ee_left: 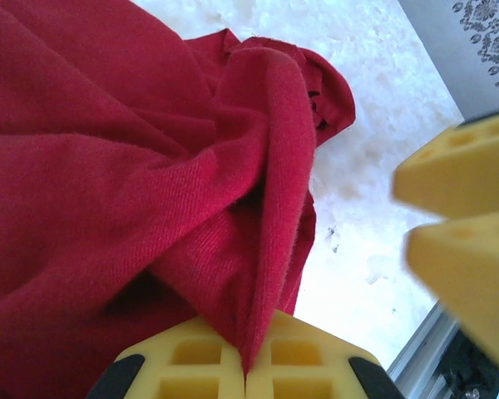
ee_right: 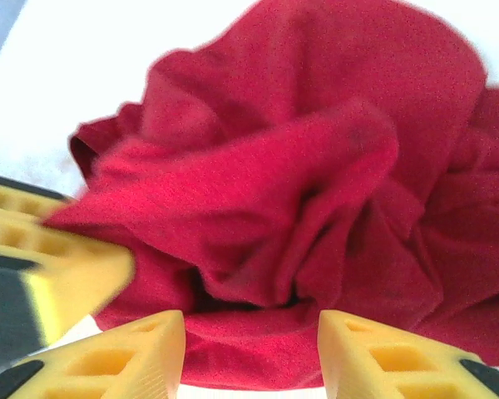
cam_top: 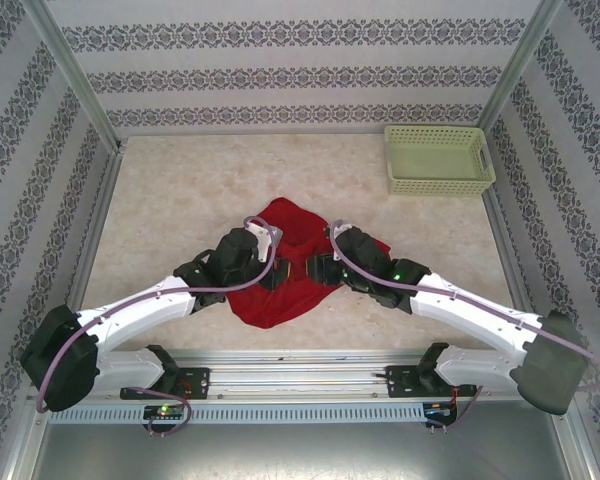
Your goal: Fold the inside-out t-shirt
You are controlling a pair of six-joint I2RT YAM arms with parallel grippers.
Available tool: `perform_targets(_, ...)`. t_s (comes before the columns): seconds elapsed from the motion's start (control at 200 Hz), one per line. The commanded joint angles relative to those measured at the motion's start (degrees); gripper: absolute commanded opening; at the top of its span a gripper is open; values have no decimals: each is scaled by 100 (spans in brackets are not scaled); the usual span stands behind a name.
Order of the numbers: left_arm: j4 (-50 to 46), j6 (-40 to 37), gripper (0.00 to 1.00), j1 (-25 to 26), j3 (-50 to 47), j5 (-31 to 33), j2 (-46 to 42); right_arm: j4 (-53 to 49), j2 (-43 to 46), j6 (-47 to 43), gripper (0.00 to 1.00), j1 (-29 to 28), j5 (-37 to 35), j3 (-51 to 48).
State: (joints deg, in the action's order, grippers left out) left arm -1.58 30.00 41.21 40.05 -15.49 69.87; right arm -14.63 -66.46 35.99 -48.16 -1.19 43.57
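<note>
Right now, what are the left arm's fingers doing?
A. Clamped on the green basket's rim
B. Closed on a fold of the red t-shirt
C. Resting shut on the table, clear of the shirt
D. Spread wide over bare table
B: in the left wrist view the left fingers meet, with a ridge of the red t-shirt pinched between them.
</note>
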Motion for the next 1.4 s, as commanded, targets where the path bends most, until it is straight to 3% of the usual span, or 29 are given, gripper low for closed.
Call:
perform_targets(0.0,306,138,0,-52,89,-104,-35,672,-206,571,46,-19,300,-221)
perform_targets(0.51,299,199,0,-52,3,-237,-190,1086,-1180,418,43,-43,482,227)
perform_targets(0.634,292,191,0,-52,-19,-214,-198,1019,-1341,361,32,-53,410,339)
perform_targets(0.829,-189,198,0,-229,133,278,-86,659,-976,199,0,-80,382,404)
perform_targets(0.989,-611,340,0,-922,428,186,482,1658,-134,723,0,297,1782,-237)
perform_targets(1.089,-889,134,0,-975,699,165,870,1642,201,701,0,383,1888,-317)
perform_targets(1.234,-1288,18,19,-903,821,286,962,1964,495,894,0,657,2040,-595)
perform_targets(1.399,-1479,-229,41,-262,646,733,155,1976,527,862,0,723,2003,-604)
